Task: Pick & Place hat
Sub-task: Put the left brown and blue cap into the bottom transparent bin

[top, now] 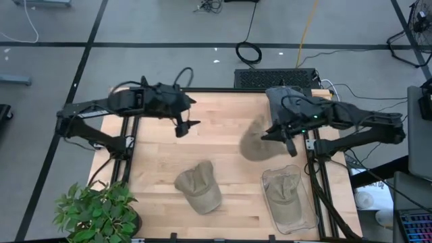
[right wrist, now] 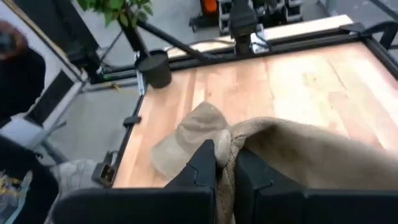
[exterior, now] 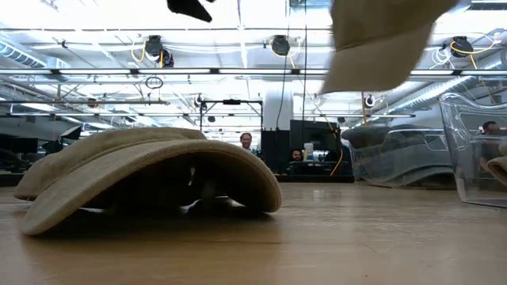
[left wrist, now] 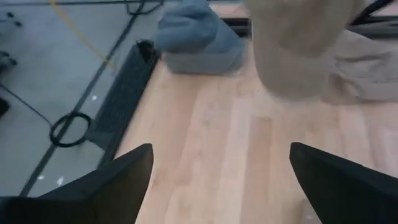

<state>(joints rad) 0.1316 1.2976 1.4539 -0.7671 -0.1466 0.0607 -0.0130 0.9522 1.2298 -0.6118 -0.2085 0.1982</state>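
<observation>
A tan hat (top: 255,143) hangs in the air over the middle right of the table, with my right gripper (top: 289,143) shut on it; in the low view it shows at the top (exterior: 380,39). A second tan hat (top: 199,187) lies brim down on the wood near the front (exterior: 150,170). A third hat (top: 283,196) sits in a clear container (top: 307,216) at the front right. My left gripper (top: 185,125) hovers open above the far left of the table (left wrist: 221,180), with nothing between its fingers. My right gripper pinches a bunched edge of the tan hat's cloth (right wrist: 227,148) between its two fingers (right wrist: 208,163). The fingers slant down toward the table's left. The hat hangs below and ahead of them, slack and lifted clear of the table.
A grey-blue hat (left wrist: 199,31) lies at the table's far edge, under the right arm. A potted plant (top: 94,212) stands at the front left corner. Bare wood lies between the two arms. Beyond the table, people show far off in the room.
</observation>
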